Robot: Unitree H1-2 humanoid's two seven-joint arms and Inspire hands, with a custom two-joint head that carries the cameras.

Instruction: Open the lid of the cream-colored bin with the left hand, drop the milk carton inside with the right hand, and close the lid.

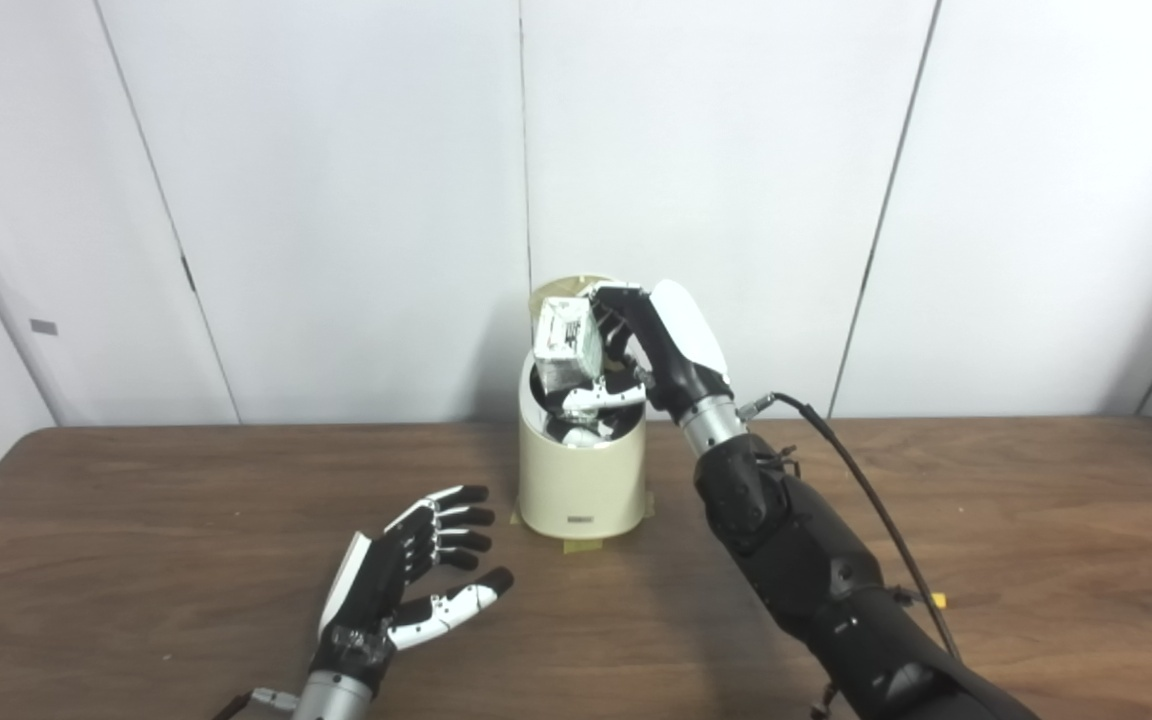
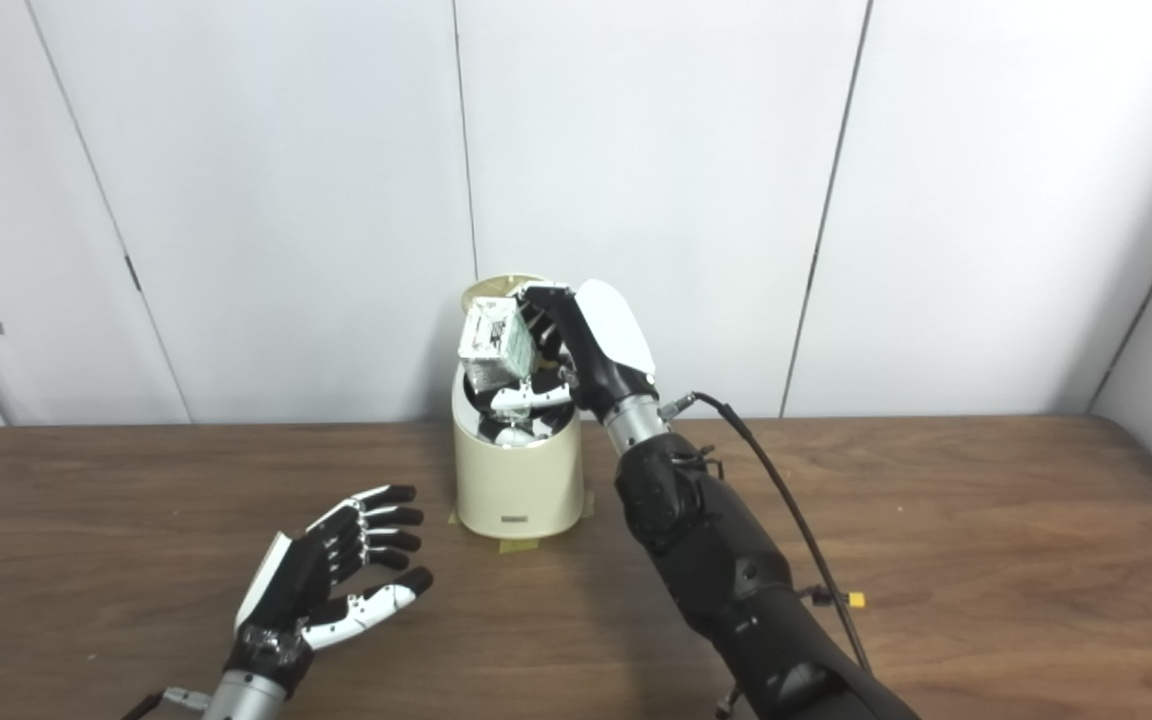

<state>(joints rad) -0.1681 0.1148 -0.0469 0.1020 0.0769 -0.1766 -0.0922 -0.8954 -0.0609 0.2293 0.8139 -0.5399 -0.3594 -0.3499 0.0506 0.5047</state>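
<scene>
Your right hand (image 1: 651, 345) grips the milk carton (image 1: 566, 340) over the open cream-colored bin (image 1: 581, 480); your left hand (image 1: 406, 575) rests released, fingers spread.
Brown wood table (image 1: 136, 520), white panelled wall (image 1: 336, 200). The raised lid (image 2: 496, 282) is mostly hidden behind the carton; its print and the bin's small front label are unreadable.

I cannot read the print on the milk carton (image 1: 568, 340); it is blurred. The right robot hand (image 1: 636, 350) covers the carton's right side, and the raised lid (image 1: 576, 285) is mostly hidden behind both. The bin (image 1: 581, 480) interior at frame centre is too dark to resolve. Both forearms are cut off at the bottom edge, as is the tabletop (image 1: 136, 560).
</scene>
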